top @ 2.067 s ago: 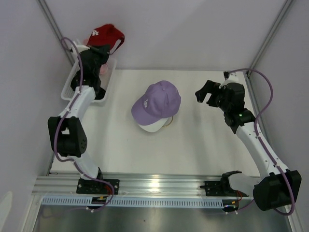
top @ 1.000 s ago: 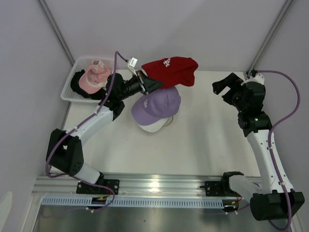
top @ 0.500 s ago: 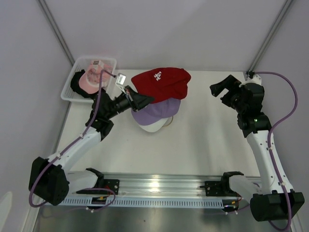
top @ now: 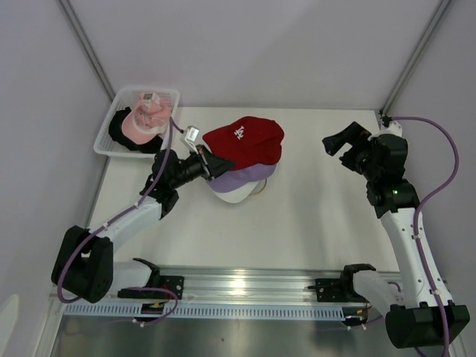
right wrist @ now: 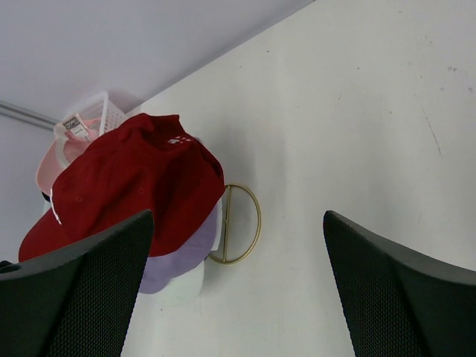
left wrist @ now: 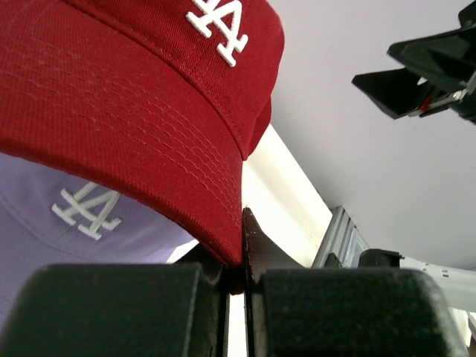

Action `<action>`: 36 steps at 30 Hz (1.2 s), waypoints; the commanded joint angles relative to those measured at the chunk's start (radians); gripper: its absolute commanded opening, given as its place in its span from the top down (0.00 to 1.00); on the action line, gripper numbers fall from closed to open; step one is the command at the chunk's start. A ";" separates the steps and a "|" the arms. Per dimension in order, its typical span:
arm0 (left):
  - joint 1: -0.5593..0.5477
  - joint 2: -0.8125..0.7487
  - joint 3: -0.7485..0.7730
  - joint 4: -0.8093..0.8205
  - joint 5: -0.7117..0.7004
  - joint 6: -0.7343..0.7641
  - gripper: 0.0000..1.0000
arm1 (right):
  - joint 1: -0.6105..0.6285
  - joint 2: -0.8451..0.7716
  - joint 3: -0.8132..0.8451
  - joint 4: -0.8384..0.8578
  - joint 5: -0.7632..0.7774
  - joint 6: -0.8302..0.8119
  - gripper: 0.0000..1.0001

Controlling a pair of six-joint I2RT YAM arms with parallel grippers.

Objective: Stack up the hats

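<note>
Here's the left gripper (top: 212,163) out over the middle of the bench (top: 312,223), its jaws pinched tight on the edge of the red cap's (top: 249,140) brim. The left wrist view shows it well: two black fingers (left wrist: 111,309) pressed together with only the red fabric between them, and the white stitched logo on the front of the crown above.

The red cap is right over the stack. Its crown covers most of the lavender cap (top: 249,175), and its brim points left towards the holding arm. Below the lavender one, a white cap (top: 232,195) peeks out at the near side. From the wrist, the lavender crown and its own white logo sit just beneath the red brim. Whether the red cap's weight is fully down on it, I cannot tell.

Under the pile, the right wrist view catches a loop of the gold wire stand (right wrist: 259,221) flat on the bench, showing at the stack's right edge.

Over on the right, the right gripper (top: 343,141) hangs well apart from the caps, jaws spread wide and holding nothing, pointed back towards the stack.

At the far left corner, the white mesh basket (top: 149,89) holds a pink cap (top: 145,119), with a black cap (top: 119,132) tucked beside it against the basket's left wall.
</note>
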 commanded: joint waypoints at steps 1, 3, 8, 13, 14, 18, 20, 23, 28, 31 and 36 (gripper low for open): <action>0.007 -0.016 -0.051 0.069 0.002 0.029 0.99 | -0.002 -0.019 -0.002 -0.006 0.011 -0.013 0.00; 0.008 -0.039 -0.095 0.057 -0.012 0.034 0.99 | -0.004 -0.016 -0.003 -0.007 0.010 -0.012 0.00; 0.018 -0.114 -0.167 -0.026 -0.063 0.016 0.99 | -0.002 -0.002 -0.005 -0.003 -0.009 -0.006 0.00; 0.021 -0.154 -0.271 -0.081 -0.176 -0.108 0.99 | -0.002 -0.011 -0.020 0.004 -0.010 0.007 0.00; 0.022 -0.175 -0.291 -0.074 -0.226 -0.135 0.99 | -0.004 -0.014 -0.021 0.004 -0.010 0.005 0.00; 0.024 -0.165 -0.394 0.030 -0.250 -0.239 0.99 | -0.002 -0.017 -0.028 -0.001 -0.012 0.004 0.00; 0.024 -0.139 -0.435 0.095 -0.239 -0.274 0.99 | -0.004 -0.014 -0.029 -0.003 -0.013 0.001 0.00; 0.024 -0.091 -0.454 0.139 -0.228 -0.290 0.99 | -0.004 -0.013 -0.031 -0.001 -0.021 0.001 0.00; 0.024 -0.097 -0.471 0.140 -0.230 -0.294 0.91 | -0.002 -0.023 -0.031 -0.009 -0.012 -0.002 0.00; 0.024 -0.173 -0.465 0.054 -0.242 -0.246 0.67 | -0.004 -0.027 -0.031 -0.009 -0.010 -0.005 0.00; 0.025 -0.502 -0.393 -0.366 -0.371 -0.129 0.05 | -0.004 -0.026 -0.032 -0.007 -0.021 -0.005 0.01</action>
